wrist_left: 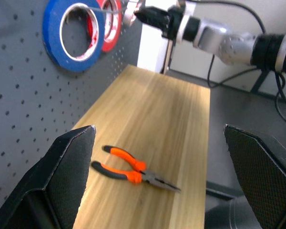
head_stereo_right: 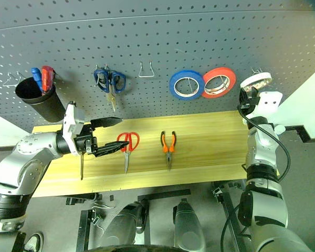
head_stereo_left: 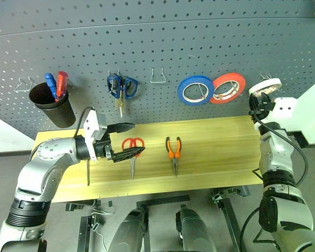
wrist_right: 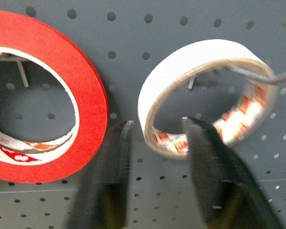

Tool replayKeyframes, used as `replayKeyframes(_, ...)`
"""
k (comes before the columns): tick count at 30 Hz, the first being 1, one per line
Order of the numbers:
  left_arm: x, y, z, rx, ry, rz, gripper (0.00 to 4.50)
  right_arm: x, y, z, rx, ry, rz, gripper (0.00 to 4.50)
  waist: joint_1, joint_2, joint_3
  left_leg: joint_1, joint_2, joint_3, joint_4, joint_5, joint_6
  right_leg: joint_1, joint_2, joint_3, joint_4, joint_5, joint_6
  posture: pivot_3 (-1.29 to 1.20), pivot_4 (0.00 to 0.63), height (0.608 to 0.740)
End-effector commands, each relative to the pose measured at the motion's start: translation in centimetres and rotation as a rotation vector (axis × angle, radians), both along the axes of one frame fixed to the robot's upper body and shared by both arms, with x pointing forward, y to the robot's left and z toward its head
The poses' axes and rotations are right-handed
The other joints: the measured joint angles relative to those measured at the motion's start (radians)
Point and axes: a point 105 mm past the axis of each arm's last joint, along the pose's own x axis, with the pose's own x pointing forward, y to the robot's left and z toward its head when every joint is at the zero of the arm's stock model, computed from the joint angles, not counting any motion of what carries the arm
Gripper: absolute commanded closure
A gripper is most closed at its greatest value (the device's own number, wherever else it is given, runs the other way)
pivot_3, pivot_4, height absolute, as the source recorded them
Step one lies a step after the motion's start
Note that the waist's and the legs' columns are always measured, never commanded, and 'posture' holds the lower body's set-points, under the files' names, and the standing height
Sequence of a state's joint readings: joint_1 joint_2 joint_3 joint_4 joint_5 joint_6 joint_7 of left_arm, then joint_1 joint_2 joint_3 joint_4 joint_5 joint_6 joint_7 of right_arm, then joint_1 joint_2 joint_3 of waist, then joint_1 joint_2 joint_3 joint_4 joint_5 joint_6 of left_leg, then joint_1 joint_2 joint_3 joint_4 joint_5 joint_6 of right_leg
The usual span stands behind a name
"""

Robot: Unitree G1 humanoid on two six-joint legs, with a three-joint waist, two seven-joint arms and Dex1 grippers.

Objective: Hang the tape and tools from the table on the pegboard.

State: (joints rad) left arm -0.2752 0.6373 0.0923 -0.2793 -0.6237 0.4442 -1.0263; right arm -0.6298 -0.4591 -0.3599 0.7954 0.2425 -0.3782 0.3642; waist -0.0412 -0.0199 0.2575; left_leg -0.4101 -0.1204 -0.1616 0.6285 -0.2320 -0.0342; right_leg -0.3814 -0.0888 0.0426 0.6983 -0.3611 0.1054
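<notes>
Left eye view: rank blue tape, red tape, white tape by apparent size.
1-2. blue tape and red tape: look about alike, no ranking.
3. white tape: smallest, though it is seen tilted, nearly edge-on, so its look is foreshortened.

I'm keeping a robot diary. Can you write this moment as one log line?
tape: on pegboard hook | right claw: open at tape | left claw: open, empty | scissors, pliers, screwdriver: on table

Arms are clad in silver-grey rounded shells with black joint bands. Black two-fingered grippers, left gripper [head_stereo_left: 127, 140] and right gripper [head_stereo_left: 259, 103], are mounted on white brackets. Black cables are looped along both forearms.
</notes>
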Motion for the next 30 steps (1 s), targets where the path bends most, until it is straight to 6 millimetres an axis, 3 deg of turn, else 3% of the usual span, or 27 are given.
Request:
replayKeyframes(1,-0.4,-0.1,2.4,-0.062,-0.101,-0.009,0.0,-0.1,-0.9,2.0,-0.031,-0.058,-0.028,1.47,0.0,-0.001,0.001,0.0,0.0,0.0,0.0,0.0,0.0,0.0,0.0,0.0,0.0,0.0,0.0,0.08,0.275,0.719)
replayKeyframes(5,-0.6,-0.4,2.8,-0.082,-0.117,-0.022,0.0,0.0,-0.8,1.8,-0.03,-0.049,-0.021,0.15,-0.001,-0.002,0.002,0.0,0.0,0.0,0.0,0.001,-0.002,0.0,0.0,0.0,0.0,0.0,0.0,0.08,0.272,0.719)
replayKeyframes(13,-1.6,-1.4,4.6,-0.148,-0.183,-0.058,0.0,-0.5,-0.8,0.6,-0.037,-0.004,-0.002,0.15,0.002,-0.002,0.003,0.0,0.0,0.001,0.0,0.002,-0.003,0.0,0.0,0.0,0.0,0.0,0.0,0.07,0.247,0.719)
replayKeyframes(18,-2.4,-1.6,4.5,-0.152,-0.185,-0.061,0.0,-1.4,-1.4,-0.3,-0.04,0.031,-0.002,0.15,0.001,-0.002,0.003,0.0,0.0,0.001,0.0,0.002,-0.004,0.0,0.0,0.0,-0.001,0.0,0.0,0.07,0.231,0.719)
replayKeyframes(23,-2.8,-1.4,3.4,-0.141,-0.162,-0.045,0.0,-3.5,-0.9,-2.9,-0.062,0.152,0.028,0.15,0.003,-0.002,0.002,0.0,0.001,0.001,0.0,0.002,-0.004,0.0,0.0,0.0,-0.001,0.0,0.0,0.06,0.216,0.719)
replayKeyframes(30,-3.0,-1.4,2.3,-0.137,-0.138,-0.031,0.0,-7.2,1.2,-5.2,-0.083,0.317,0.095,0.15,0.004,-0.001,0.001,-0.001,0.001,0.001,0.0,0.002,-0.003,-0.001,0.0,0.0,0.0,0.0,0.0,0.03,0.211,0.719)
